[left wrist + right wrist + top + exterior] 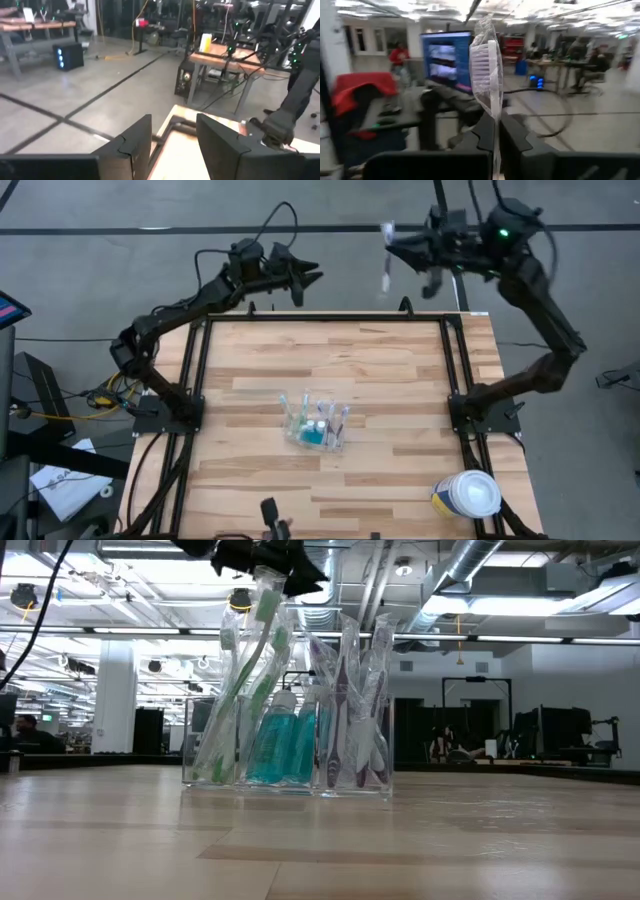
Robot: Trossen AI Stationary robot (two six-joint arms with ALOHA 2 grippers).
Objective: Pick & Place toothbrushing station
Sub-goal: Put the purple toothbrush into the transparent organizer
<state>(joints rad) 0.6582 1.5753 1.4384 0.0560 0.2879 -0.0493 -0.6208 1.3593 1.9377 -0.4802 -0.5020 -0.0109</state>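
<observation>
The right tool [392, 242], clenched on a wrapped toothbrush [486, 70] beyond the counter's [400, 370] far edge, holds it clear of the station [316, 422] mid-counter well below, probably to bring it there and set it in, while the left tool [310, 277] moves away with parted fingers.

the toothbrushing station [316, 423] stood at the tabletop [400, 370] centre; a lidded tub [467, 495] sat at its near right corner.
</observation>
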